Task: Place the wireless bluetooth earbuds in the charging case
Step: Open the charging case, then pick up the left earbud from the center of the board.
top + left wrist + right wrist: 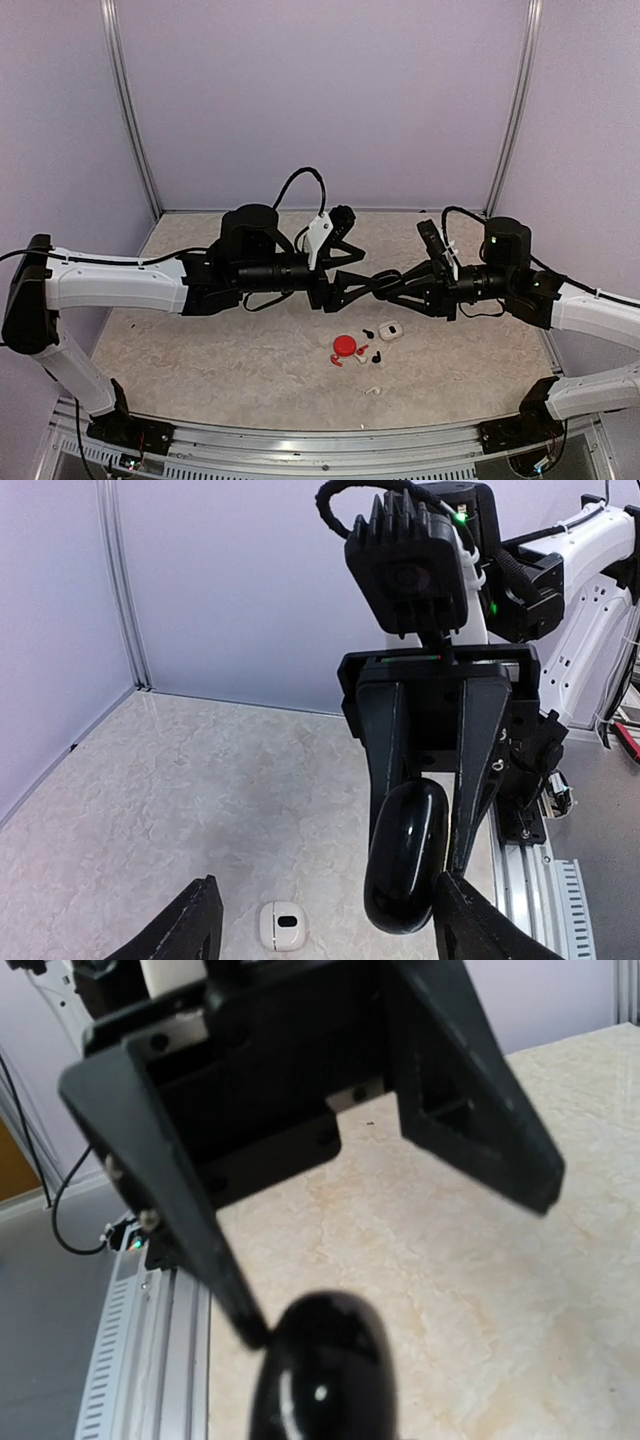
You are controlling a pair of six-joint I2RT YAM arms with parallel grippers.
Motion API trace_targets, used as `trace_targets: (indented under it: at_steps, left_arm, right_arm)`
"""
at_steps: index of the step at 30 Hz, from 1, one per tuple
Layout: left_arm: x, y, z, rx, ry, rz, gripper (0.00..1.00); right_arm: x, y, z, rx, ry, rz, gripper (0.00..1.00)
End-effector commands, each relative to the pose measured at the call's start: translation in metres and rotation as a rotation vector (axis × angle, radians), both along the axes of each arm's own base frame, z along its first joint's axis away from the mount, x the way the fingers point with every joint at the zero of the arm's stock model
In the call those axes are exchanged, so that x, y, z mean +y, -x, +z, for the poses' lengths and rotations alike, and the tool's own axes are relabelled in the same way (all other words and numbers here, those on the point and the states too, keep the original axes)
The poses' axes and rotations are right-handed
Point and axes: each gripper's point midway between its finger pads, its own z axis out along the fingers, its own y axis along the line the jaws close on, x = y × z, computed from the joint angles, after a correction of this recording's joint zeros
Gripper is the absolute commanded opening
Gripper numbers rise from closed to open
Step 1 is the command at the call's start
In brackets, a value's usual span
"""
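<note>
Case clamped between right fingers; left fingers apart, flanking it; earbuds lie well below.

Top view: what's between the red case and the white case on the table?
One tiny black earbud lies between the red case and the white case. Only the top view shows it.

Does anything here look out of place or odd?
Nothing looks damaged. Loose earbuds lie scattered by the red case and white case; the right gripper holds the black case in the air.
</note>
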Motion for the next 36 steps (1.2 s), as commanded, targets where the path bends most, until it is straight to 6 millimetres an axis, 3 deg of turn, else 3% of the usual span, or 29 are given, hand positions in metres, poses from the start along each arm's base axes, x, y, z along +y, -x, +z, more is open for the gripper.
trace_targets:
  at_steps: [1, 6, 11, 19, 27, 36]
  left_arm:
    - [0.015, -0.035, 0.01, -0.017, 0.01, 0.131, 0.72]
    - [0.02, -0.038, 0.017, -0.023, 0.026, 0.147, 0.72]
    - [0.03, -0.027, 0.02, -0.043, 0.052, 0.107, 0.73]
    - [0.035, 0.024, 0.034, -0.112, 0.099, -0.076, 0.76]
    - [0.011, 0.025, 0.035, -0.07, 0.09, -0.098, 0.75]
    - [-0.006, 0.011, 0.035, -0.052, 0.084, -0.061, 0.72]
  right_arm:
    - [0.001, 0.021, 0.02, -0.052, -0.044, 0.093, 0.06]
    - [0.002, 0.022, 0.021, -0.052, -0.049, 0.1, 0.06]
    - [0.001, 0.021, 0.025, -0.065, -0.054, 0.093, 0.05]
    - [-0.003, 0.02, 0.026, -0.127, -0.063, 0.054, 0.03]
    - [-0.005, 0.027, 0.027, -0.161, -0.066, 0.091, 0.01]
    - [-0.004, 0.034, 0.025, -0.174, -0.063, 0.108, 0.0]
